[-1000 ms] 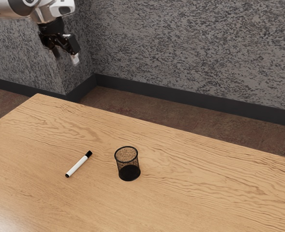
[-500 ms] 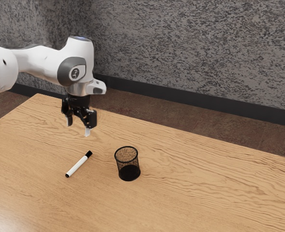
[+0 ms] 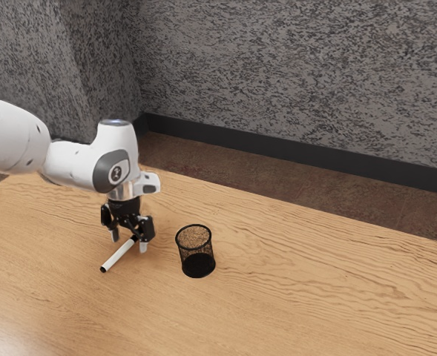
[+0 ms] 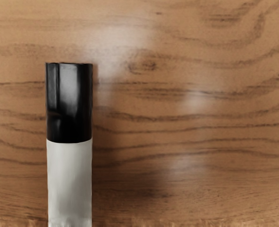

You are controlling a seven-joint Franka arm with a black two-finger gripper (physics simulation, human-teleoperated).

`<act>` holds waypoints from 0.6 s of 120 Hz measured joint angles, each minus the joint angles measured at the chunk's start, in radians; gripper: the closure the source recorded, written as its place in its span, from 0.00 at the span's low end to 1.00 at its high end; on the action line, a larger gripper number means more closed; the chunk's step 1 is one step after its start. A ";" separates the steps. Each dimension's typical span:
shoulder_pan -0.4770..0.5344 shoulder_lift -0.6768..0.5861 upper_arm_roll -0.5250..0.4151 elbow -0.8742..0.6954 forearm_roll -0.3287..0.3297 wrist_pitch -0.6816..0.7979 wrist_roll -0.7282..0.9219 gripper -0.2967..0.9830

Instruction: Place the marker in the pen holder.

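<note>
My gripper [image 3: 129, 243] is low over the table in the exterior view, its two fingertips apart, open, on either side of the marker's black-capped end. The white marker [image 3: 116, 256] lies on the wood, its cap partly behind the hand. In the wrist view the marker's white barrel [image 4: 69, 182] and black cap [image 4: 69, 103] appear large, just under the hand. The black mesh pen holder [image 3: 196, 252] stands upright to the exterior view's right of the gripper, apart from it, with nothing inside.
The wooden table [image 3: 307, 282] stretches away to the exterior view's right, past the pen holder. Behind its far edge are a brown floor [image 3: 277, 182] and a grey mottled wall [image 3: 300, 81].
My arm has come in from the exterior view's upper left and lowered the hand to the marker's capped end. Marker and pen holder have not moved.
</note>
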 joint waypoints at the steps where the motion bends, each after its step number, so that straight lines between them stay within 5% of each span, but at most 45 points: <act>1: -0.001 -0.004 0.000 -0.010 -0.001 0.007 -0.001 0.24; 52: 0.012 -0.013 0.004 -0.074 -0.026 0.175 -0.017 0.24; 72: 0.012 -0.010 0.005 -0.085 -0.053 0.191 -0.022 0.35</act>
